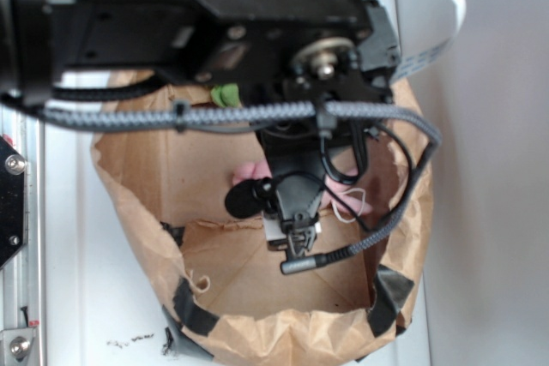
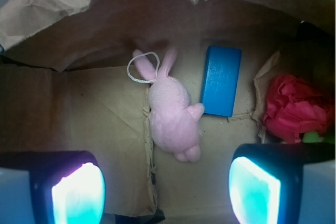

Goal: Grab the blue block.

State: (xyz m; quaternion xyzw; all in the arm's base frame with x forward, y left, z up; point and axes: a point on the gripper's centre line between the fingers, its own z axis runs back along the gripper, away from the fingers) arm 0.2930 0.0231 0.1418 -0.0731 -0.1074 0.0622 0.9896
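In the wrist view the blue block (image 2: 221,80) lies flat on the brown paper floor, its long side running away from me. It sits just right of the pink plush rabbit (image 2: 171,112), touching the rabbit's arm. My gripper (image 2: 167,190) hangs above the floor, nearer than both, open with nothing between its glowing pads (image 2: 79,192). In the exterior view the gripper (image 1: 296,242) reaches down into the paper bag (image 1: 129,186). The arm hides the blue block there; only a bit of pink plush (image 1: 249,169) shows.
A red fabric flower (image 2: 291,108) with a green stem lies right of the block. The crumpled bag walls (image 2: 79,3) ring the floor closely. A green item (image 1: 226,94) peeks out from under the arm inside the bag. A metal rail (image 1: 17,212) runs on the left.
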